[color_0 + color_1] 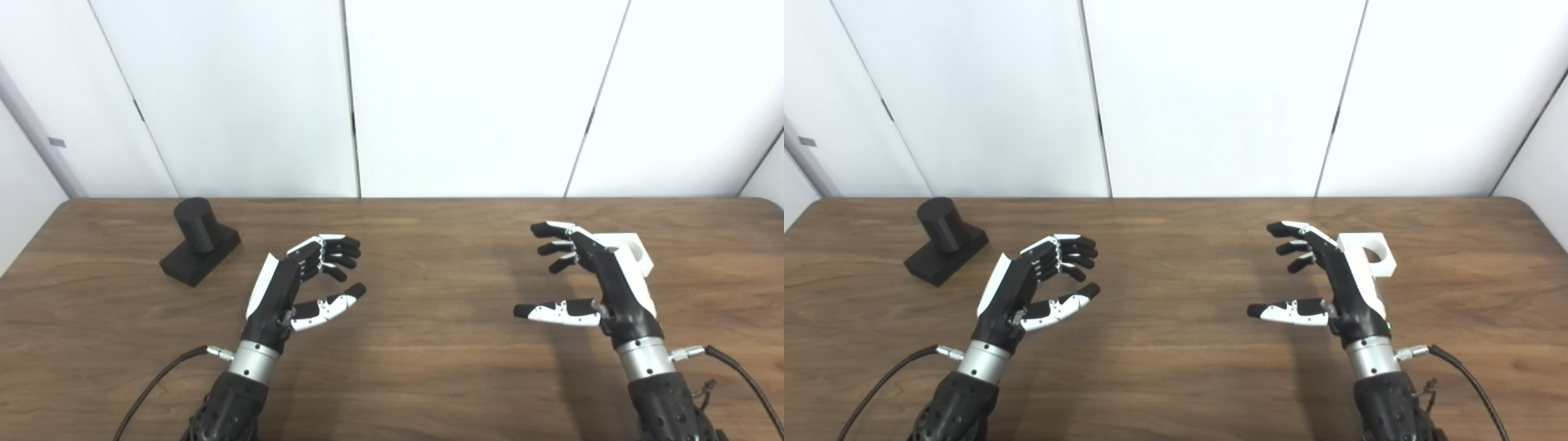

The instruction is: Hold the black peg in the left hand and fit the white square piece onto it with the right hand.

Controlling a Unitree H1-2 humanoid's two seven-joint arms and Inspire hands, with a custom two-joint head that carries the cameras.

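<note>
The desk point(429, 367) is dark brown wood with a visible grain and a rounded far right corner, set against plain white wall panels point(465, 92). The black peg point(197, 225) is a matte cylinder standing upright on a flat rectangular black base, resting on the desk to the far left of the left hand point(288, 288), apart from it. The left hand hovers over the desk with fingers point(334, 251) curled loosely and spread from the thumb, holding nothing. The white square piece point(1373, 252), a smooth block with a round hole through it, lies on the desk just behind the right hand point(603, 278), partly hidden by it. The right hand's fingers point(554, 231) are likewise apart and empty.
</note>
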